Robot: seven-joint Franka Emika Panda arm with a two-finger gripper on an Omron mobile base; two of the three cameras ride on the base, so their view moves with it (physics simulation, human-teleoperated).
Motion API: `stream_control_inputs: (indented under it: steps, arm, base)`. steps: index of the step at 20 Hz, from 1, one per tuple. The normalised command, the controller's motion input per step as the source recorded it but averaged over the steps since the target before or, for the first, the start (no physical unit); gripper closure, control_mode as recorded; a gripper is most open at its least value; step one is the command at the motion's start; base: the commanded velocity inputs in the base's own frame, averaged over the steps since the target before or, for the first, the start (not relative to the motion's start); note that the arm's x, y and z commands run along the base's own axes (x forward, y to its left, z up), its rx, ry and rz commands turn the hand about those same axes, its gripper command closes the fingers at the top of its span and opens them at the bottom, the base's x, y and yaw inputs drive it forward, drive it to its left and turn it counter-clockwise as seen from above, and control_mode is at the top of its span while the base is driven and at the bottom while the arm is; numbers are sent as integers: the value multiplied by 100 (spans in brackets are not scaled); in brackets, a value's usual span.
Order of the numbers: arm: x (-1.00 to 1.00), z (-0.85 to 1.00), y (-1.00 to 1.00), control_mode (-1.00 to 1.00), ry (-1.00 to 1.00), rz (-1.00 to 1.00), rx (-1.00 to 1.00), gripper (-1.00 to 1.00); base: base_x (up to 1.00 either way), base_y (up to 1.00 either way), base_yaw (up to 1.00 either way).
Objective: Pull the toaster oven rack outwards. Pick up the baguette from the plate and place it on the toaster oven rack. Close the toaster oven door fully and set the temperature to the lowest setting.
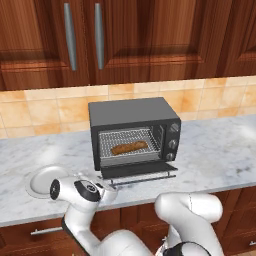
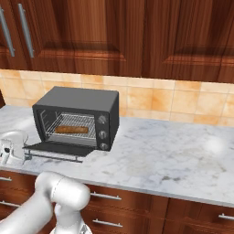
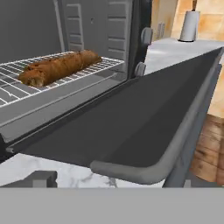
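Stage: judged as the door-closing step; the baguette [image 1: 129, 147] already lies lengthwise on the toaster oven rack [image 1: 127, 141], inside the toaster oven [image 1: 134, 131].
Door: the toaster oven door [image 1: 138, 171] is dropped flat, hinged at the cavity's 6 o'clock edge, its silver bar handle [image 3: 175, 135] along the outer edge.
End effector: the gripper [image 1: 111, 187] sits low at the counter edge, just beside the handle's left end; its jaws stand wide apart and hold nothing.
Plate: the plate [image 1: 44, 179] lies bare at the oven's 8 o'clock, near the arm's wrist.
Risk 1: judged, a lift begun at the handle's corner could slip off the rounded bar, letting the door fall back.
Risk 2: the rack looks pulled toward the opening; if it protrudes, the door may jam on it and stay ajar.
Risk 3: an upward push could slide the light oven on the smooth counter [image 2: 173, 155].
Materials: dark matte oven shell; thin silver wire grid; rough brown crust; polished grey-veined marble counter; round dark knobs [image 2: 102, 127] in a column.
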Motion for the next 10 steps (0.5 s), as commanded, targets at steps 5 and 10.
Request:
stream_control_inputs:
  steps: [5,10]
  arm:
    - [12,81,-90,-100,0,28,22,-100]
    - [20,79,-85,-100,0,26,19,-100]
  base:
    - [0,0,0]
    - [0,0,0]
